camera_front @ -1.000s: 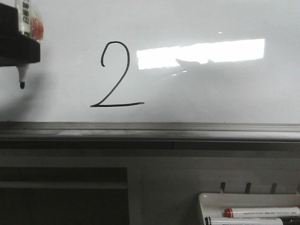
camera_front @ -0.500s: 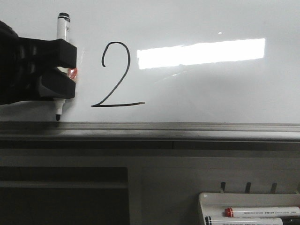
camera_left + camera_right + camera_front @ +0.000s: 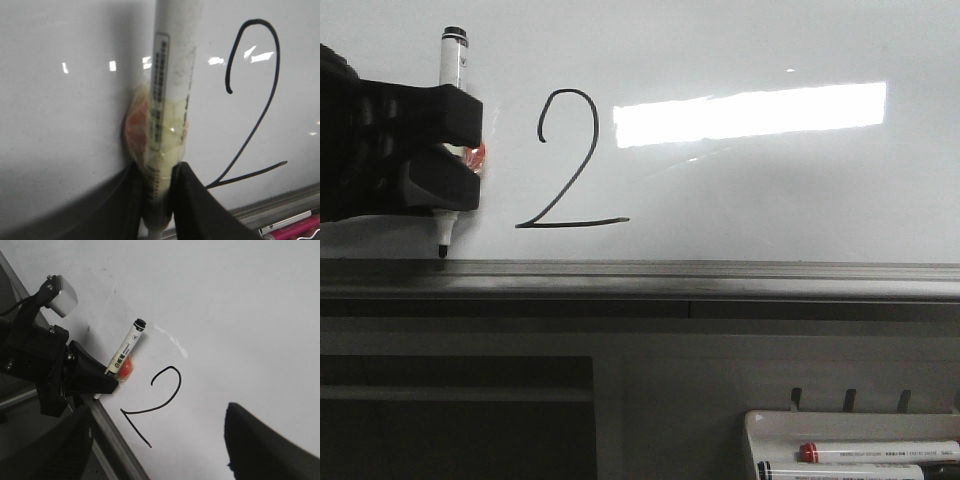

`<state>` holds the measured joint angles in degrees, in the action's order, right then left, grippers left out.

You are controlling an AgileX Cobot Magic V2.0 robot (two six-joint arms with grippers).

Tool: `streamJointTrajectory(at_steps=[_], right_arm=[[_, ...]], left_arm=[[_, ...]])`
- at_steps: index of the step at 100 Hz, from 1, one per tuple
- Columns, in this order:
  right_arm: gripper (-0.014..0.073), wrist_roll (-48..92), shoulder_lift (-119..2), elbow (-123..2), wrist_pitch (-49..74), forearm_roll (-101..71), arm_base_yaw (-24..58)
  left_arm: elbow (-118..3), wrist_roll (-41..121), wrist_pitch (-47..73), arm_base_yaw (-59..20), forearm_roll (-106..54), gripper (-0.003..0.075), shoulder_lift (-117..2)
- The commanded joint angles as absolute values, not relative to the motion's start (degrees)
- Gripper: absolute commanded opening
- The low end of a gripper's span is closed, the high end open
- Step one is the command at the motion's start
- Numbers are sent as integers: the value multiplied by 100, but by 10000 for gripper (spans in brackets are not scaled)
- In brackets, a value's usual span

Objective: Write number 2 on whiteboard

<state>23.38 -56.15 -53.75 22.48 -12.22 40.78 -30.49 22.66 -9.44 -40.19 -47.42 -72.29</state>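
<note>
The left gripper (image 3: pixel 455 150) has its fingers (image 3: pixel 445 110) closed on a white marker (image 3: pixel 452 60), upright, black tip down just above the grey ledge (image 3: pixel 720 272) of the whiteboard (image 3: pixel 770 190). The number 2 (image 3: pixel 565 160) is drawn in thin black line on the board, just right of the marker. Of the right gripper (image 3: pixel 160 455), two dark fingers (image 3: pixel 265 445) stand wide apart, holding nothing. Lower right, a tray (image 3: pixel 760 425) holds more markers (image 3: pixel 880 453).
</note>
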Motion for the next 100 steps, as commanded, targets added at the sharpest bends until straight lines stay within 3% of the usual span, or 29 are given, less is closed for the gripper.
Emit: streamJointTrajectory(at_steps=[1,15,49,54,61,71,77,100], right_arm=[[483,2235,-5516,-5583,1830,-1264,4051],[483,2201,-5516,-5583,1795,-1264,4051],[482,2201,-5516,-5583,1905,-1264,4051],[451,2201,-5479,-5583,2037,-1264,4051],[291,2201,-5457,-5583,2203,-1264,4051],[-84,2201,-5224,-5520,2256,-1245,4051],[-67,2188,-5035,-5418,2171,-1245,4051],[-68,2199,-3845,-4512,1688,-1068,4051]], left_arm=[[-3172,2211,-1364,-3931,-4754,239,-7211],[-3172,2211,-1364,-3931,-4741,395,-7211],[-3172,2253,-945,-3945,-4478,407,-6600],[-3172,2253,-795,-3945,-4174,401,-6368],[-3146,2253,-723,-3945,-4079,341,-5980],[-3094,2253,-679,-3945,-4038,119,-5304],[-3059,2253,-645,-3945,-3827,-23,-4810],[-2704,2253,-619,-3945,-2841,-20,-2926]])
